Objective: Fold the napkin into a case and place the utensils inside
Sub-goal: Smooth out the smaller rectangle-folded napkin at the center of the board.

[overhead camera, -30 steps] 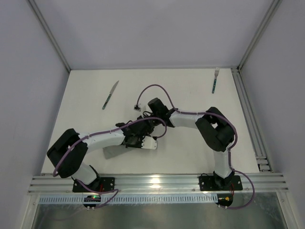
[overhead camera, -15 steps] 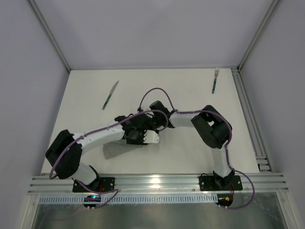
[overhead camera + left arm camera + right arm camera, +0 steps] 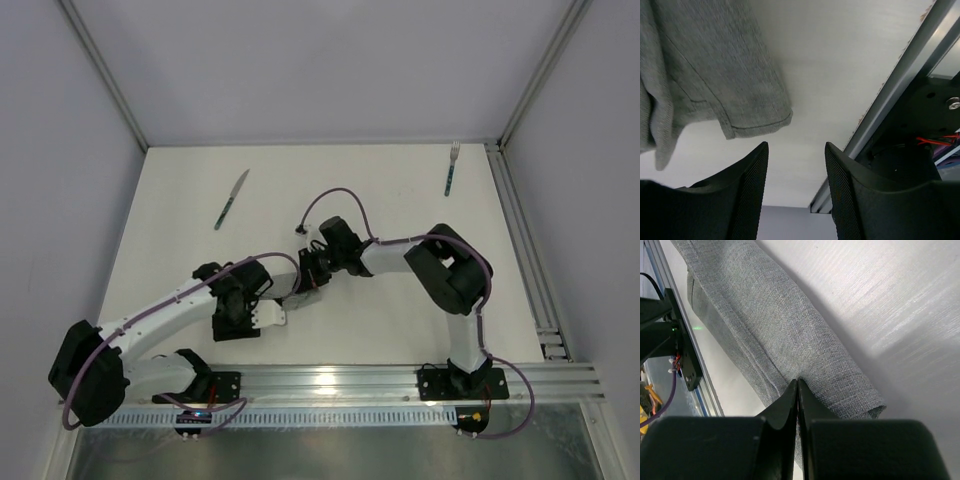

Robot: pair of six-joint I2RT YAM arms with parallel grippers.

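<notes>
The light-grey napkin lies folded into a long narrow strip on the white table. In the top view only a small patch of it shows between the two arms. My right gripper is shut, its tips pinching the cloth near one end of the strip; it also shows in the top view. My left gripper is open and empty, just off a hemmed corner of the napkin, and shows in the top view. The knife lies far left, the fork far right.
An aluminium rail runs along the table's near edge, close to my left gripper, with the arm base and red wires behind it. A rail also borders the table's right side. Grey walls enclose the table.
My left arm has pulled back toward the near left, away from the right gripper and off the napkin. My right gripper has stayed almost in place on the cloth.
</notes>
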